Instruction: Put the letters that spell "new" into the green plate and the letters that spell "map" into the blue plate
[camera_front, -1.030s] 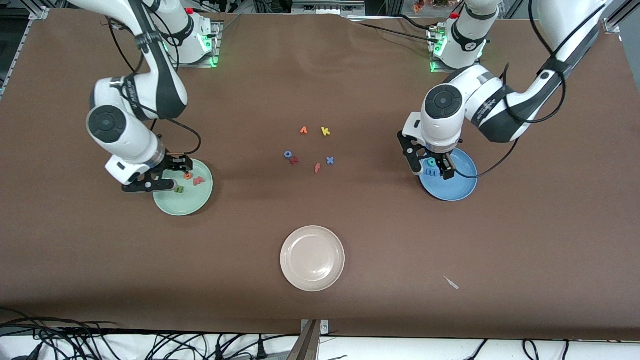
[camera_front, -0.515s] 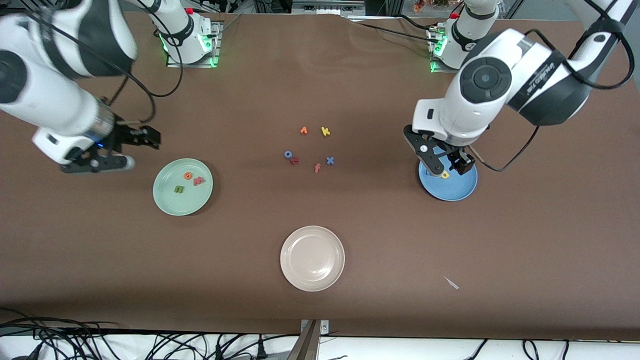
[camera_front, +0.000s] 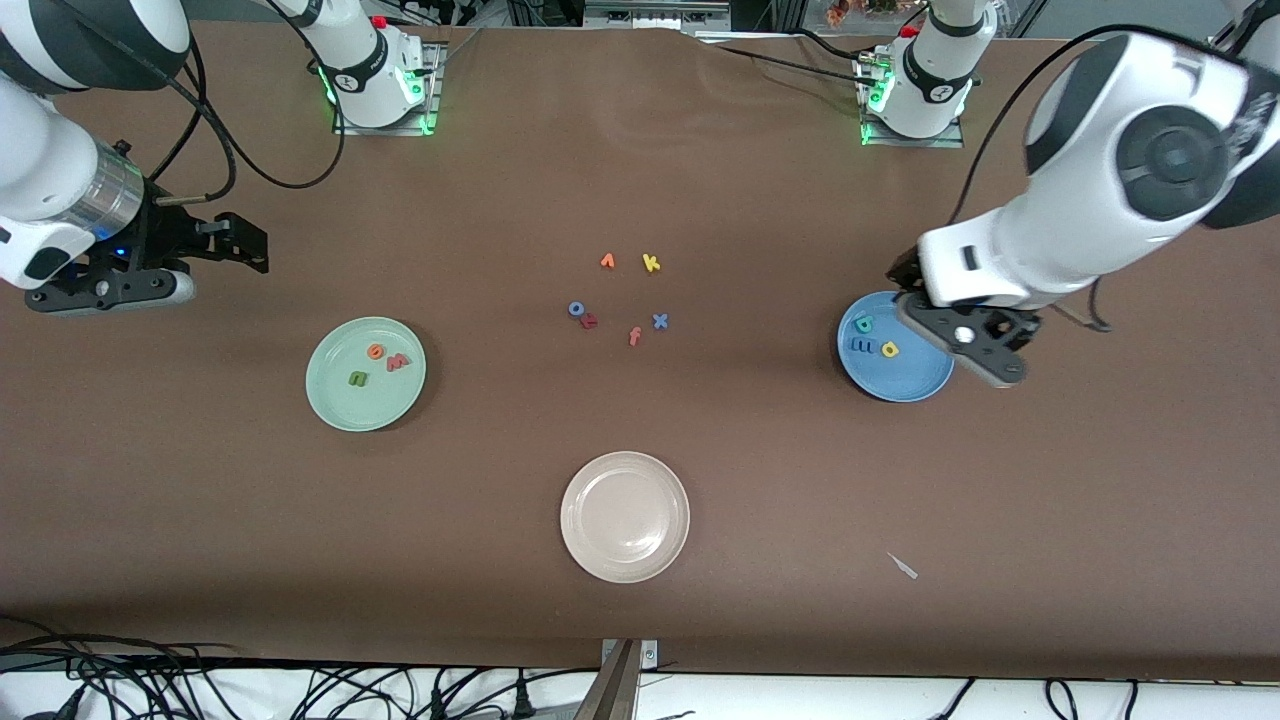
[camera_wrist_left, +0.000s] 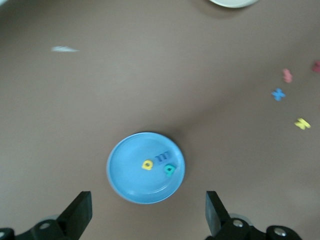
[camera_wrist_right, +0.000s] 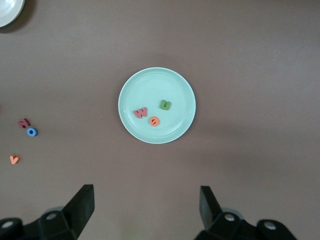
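Note:
The green plate (camera_front: 352, 402) holds the orange e (camera_front: 375, 351), the salmon w (camera_front: 398, 362) and the dark green n (camera_front: 357, 378). My right gripper (camera_front: 218, 270) hangs open and empty over bare table, off the plate toward the right arm's end. Its wrist view shows that plate (camera_wrist_right: 150, 84) with all three letters. The blue plate (camera_front: 908, 381) carries the teal a (camera_front: 863, 323), the blue m (camera_front: 862, 345) and the yellow p (camera_front: 889, 349). High over its rim at the left arm's end, my left gripper (camera_wrist_left: 147, 198) is open and holds nothing.
A beige-white plate (camera_front: 625, 545) lies nearest the front camera. Mid-table lie loose letters: an orange wedge (camera_front: 607, 261), a yellow k (camera_front: 651, 263), a blue o (camera_front: 577, 309), a dark red letter (camera_front: 589, 321), a salmon f (camera_front: 635, 336), a blue x (camera_front: 660, 321). A white scrap (camera_front: 903, 566) lies nearby.
Both grippers have risen from their plates and drawn back toward their own ends of the table. All six letters stay where they lay in the plates.

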